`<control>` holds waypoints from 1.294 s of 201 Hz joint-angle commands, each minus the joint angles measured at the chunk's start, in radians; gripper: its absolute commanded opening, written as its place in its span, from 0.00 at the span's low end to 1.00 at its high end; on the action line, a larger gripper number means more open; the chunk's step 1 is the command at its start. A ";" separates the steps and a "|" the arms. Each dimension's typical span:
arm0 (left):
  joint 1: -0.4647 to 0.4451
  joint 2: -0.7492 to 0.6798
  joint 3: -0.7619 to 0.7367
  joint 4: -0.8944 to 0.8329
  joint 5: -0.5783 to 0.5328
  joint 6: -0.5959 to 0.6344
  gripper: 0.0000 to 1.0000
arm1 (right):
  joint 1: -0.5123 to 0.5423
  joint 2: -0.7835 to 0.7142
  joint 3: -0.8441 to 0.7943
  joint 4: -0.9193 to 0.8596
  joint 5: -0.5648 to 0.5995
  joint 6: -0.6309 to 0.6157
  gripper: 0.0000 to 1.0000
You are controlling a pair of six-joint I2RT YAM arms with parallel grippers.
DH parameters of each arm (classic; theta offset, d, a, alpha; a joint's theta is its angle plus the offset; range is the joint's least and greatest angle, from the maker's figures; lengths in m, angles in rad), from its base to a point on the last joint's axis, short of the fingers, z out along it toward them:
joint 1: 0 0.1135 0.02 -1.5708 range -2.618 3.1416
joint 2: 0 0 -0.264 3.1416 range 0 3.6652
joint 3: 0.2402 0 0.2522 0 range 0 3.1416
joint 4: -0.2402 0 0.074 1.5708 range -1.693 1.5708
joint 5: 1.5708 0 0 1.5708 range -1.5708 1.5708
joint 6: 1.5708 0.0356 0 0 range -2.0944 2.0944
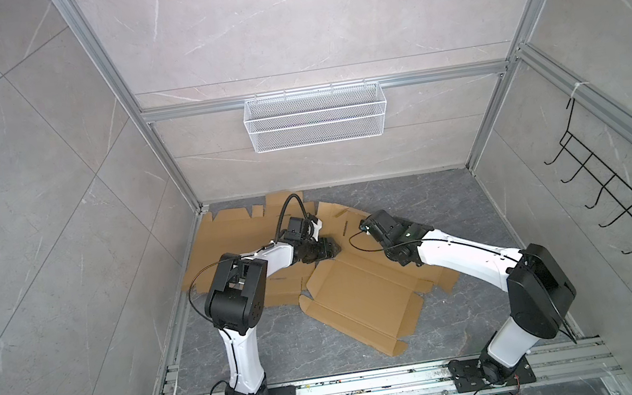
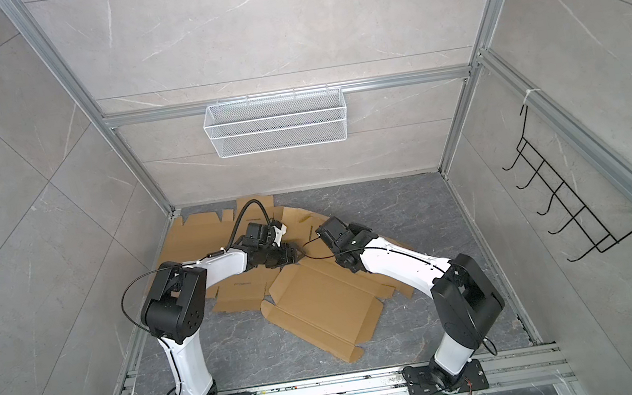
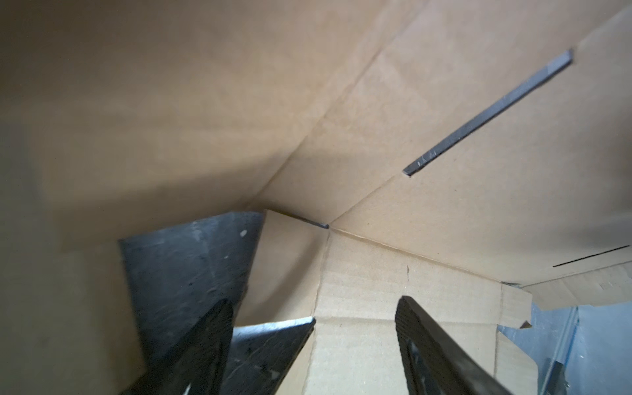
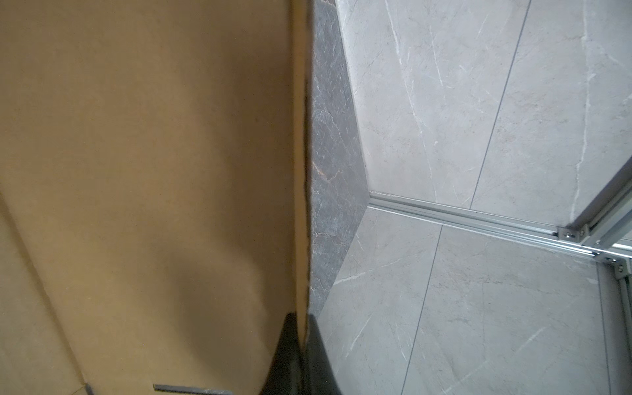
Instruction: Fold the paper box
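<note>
The paper box (image 1: 362,301) (image 2: 321,307) is a brown cardboard blank lying mostly flat in the middle of the dark table in both top views. Its far part, with slots (image 1: 345,226), is lifted. My left gripper (image 1: 336,251) (image 3: 314,307) is open just above a flap (image 3: 359,307) of the box beside a crease, with nothing between its fingers (image 3: 219,321). My right gripper (image 4: 302,328) is shut on the thin edge of a raised box panel (image 4: 154,171). In the top views its fingertips are hidden under the wrist (image 1: 393,238).
More flat cardboard sheets (image 1: 228,240) lie at the back left, reaching under the left arm. A white mesh basket (image 1: 315,116) hangs on the back wall and a black wire hook rack (image 1: 620,197) on the right wall. Aluminium posts frame the table.
</note>
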 commanded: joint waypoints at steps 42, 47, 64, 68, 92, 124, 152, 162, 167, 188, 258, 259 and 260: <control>-0.040 -0.072 0.053 0.034 0.108 -0.033 0.74 | 0.004 -0.021 0.019 -0.033 -0.002 0.035 0.00; -0.050 -0.066 0.056 0.027 0.108 -0.033 0.74 | 0.006 -0.021 0.019 -0.033 -0.001 0.034 0.00; -0.085 -0.032 0.057 0.015 0.107 -0.030 0.74 | 0.006 -0.021 0.021 -0.033 0.000 0.034 0.00; -0.091 -0.023 0.056 0.016 0.107 -0.033 0.74 | 0.006 -0.021 0.020 -0.034 0.001 0.034 0.00; -0.128 -0.004 0.059 0.030 0.103 -0.060 0.73 | 0.009 -0.015 0.026 -0.042 0.002 0.038 0.00; -0.143 -0.008 0.081 -0.026 0.072 -0.004 0.73 | 0.013 -0.013 0.021 -0.037 0.002 0.037 0.00; -0.053 -0.130 0.067 -0.106 0.047 0.057 0.74 | 0.013 -0.023 0.022 -0.035 0.011 0.030 0.00; -0.003 -0.190 0.054 -0.126 0.052 0.080 0.74 | 0.015 -0.028 0.023 -0.033 0.014 0.028 0.00; 0.024 -0.218 0.050 -0.132 0.055 0.094 0.75 | 0.015 -0.030 0.022 -0.030 0.015 0.026 0.00; 0.123 -0.297 0.039 -0.139 0.082 0.178 0.75 | 0.017 -0.041 0.019 -0.011 0.013 0.003 0.00; 0.253 -0.127 0.232 -0.196 0.275 0.522 0.77 | 0.015 -0.088 -0.017 0.065 -0.048 -0.103 0.00; 0.252 -0.125 0.233 -0.195 0.280 0.524 0.77 | 0.016 -0.088 -0.016 0.065 -0.048 -0.103 0.00; 0.252 -0.122 0.234 -0.194 0.284 0.525 0.77 | 0.016 -0.088 -0.016 0.065 -0.049 -0.103 0.00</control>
